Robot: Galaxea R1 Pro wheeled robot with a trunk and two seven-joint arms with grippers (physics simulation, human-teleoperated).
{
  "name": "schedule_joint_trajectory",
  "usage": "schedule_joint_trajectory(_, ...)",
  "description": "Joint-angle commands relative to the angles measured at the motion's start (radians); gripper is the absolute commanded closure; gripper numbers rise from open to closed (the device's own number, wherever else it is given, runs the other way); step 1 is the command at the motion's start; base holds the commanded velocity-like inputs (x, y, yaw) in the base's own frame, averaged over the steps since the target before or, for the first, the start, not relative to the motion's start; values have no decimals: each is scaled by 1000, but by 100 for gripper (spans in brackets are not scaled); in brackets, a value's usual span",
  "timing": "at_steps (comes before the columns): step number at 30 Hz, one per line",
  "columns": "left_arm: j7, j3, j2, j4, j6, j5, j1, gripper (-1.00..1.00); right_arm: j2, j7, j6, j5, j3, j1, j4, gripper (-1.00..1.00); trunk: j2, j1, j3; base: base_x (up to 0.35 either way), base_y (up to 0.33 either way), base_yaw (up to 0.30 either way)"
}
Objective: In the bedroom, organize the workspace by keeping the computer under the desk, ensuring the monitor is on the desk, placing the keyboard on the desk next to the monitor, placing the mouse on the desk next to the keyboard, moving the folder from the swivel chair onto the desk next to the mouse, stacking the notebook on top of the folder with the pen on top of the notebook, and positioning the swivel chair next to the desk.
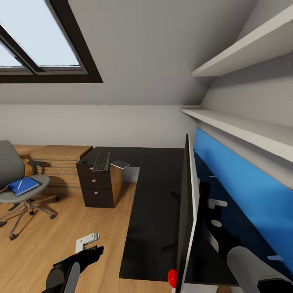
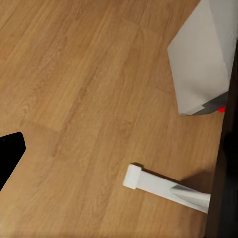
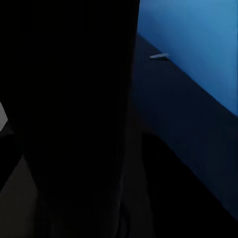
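Left gripper (image 1: 87, 250): near, low over floor; claw state cannot be told.
Right gripper: cannot tell.
Monitor (image 1: 188, 211): edge-on on desk (image 1: 154, 203), near right; likely top-heavy, fragile; grip stem.
Folder (image 1: 23, 185): far left on swivel chair (image 1: 16, 179); thin, light, pinch an edge.

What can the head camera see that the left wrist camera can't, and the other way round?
Head view: the swivel chair with the blue folder and a pen on its seat, the keyboard and notebook on the black drawer unit, the monitor edge-on on the desk, a skylight and wall shelves.

Left wrist view: a white desk foot, and a close look at a pale grey slab with a red spot beside it; I can't tell what it is.

Both: the wood floor.
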Motion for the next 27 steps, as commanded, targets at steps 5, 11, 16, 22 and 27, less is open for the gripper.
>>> schedule_joint_trajectory(5, 7, 1, -1, -1, 4, 11, -1, -100, -2, -9, -7, -17, 6, -1, 0, 100, -1, 0, -1, 0, -116, 0)
schedule_joint_trajectory(11, 7, 1, -1, 0, 4, 11, -1, -100, -2, -9, -7, -17, 6, -1, 0, 100, -1, 0, -1, 0, -16, 0)
schedule_joint_trajectory(16, 7, 1, -1, 0, 4, 11, -1, -100, -2, -10, -7, -17, 6, -1, 0, 100, -1, 0, -1, 0, -5, 0)
schedule_joint_trajectory(22, 7, 1, -1, 7, 3, 11, -1, -100, -2, -11, -8, -17, 6, -1, -2, 100, -1, 0, -1, 0, -69, 0)
schedule_joint_trajectory(27, 7, 1, -1, 16, 3, 10, -1, -100, -2, -14, -9, -17, 6, -1, -5, 100, -1, 0, -1, 0, -10, 0)
